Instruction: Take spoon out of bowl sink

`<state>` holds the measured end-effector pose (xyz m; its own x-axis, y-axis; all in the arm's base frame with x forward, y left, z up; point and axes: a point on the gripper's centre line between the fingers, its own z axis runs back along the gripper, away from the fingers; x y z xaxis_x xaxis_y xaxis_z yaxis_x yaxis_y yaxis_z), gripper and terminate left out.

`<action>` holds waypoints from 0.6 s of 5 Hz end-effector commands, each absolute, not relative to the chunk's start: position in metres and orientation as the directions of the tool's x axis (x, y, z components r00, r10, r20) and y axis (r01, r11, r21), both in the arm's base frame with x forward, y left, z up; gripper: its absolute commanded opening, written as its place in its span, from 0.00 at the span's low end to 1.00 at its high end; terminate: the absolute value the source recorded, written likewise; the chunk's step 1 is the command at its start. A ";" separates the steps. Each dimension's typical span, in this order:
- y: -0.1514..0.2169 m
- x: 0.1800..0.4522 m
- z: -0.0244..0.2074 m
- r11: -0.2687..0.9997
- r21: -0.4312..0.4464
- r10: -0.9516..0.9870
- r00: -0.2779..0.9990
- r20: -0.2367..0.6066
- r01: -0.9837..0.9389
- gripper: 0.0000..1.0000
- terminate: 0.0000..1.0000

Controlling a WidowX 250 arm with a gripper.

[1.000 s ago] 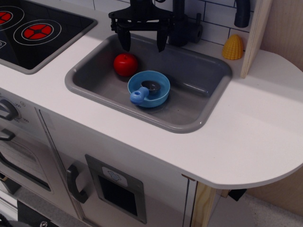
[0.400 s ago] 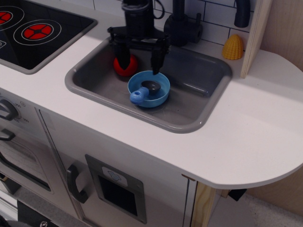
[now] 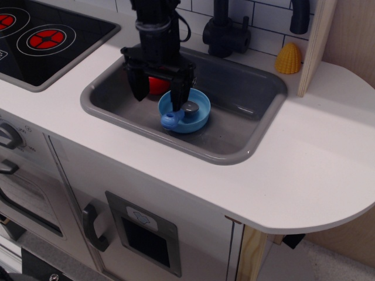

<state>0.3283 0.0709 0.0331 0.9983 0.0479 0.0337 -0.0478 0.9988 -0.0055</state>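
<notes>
Spoon (image 3: 179, 114): lies in the bowl, grey scoop toward the bowl's middle, blue ringed handle resting on the near-left rim and sticking out over it.
Bowl (image 3: 199, 114): light blue, on the sink floor, near the basin's middle, upright.
Sink (image 3: 234, 153): grey basin set into the white counter, holding the bowl and an apple.
Arm: black, comes down from the top edge, roughly vertical, wrist above the sink's left half.
Gripper (image 3: 157, 92): pointed straight down into the sink, lowered to about the level of the bowl's rim.
Jaws: spread wide apart, holding nothing. The right-hand finger in view stands over the bowl, near its middle, right by the spoon's handle; whether it touches the spoon or the rim cannot be told. The other finger hangs outside the bowl, to its left, over the bare sink floor.
Apple (image 3: 156, 85): red, behind the gripper and mostly hidden by it, just behind the bowl's left side.
Faucet (image 3: 225, 32): black, on the back rim of the sink, right of the arm.
Corn (image 3: 288, 58): yellow toy, on the counter at the sink's far right corner, well apart from the gripper.
Stove (image 3: 44, 38): black with red rings, left of the sink.
Counter (image 3: 304, 164): white, round-ended at right.
</notes>
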 end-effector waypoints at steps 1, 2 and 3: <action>0.062 0.328 0.046 1.000 0.023 0.013 0.996 0.089 -0.016 1.00 0.00; 0.057 0.327 0.049 1.000 0.001 0.030 0.995 0.096 -0.031 1.00 0.00; 0.052 0.327 0.043 0.999 0.013 0.041 0.995 0.085 -0.043 1.00 0.00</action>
<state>0.3222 0.0482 0.0241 0.9986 0.0442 0.0299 -0.0445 0.9990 0.0090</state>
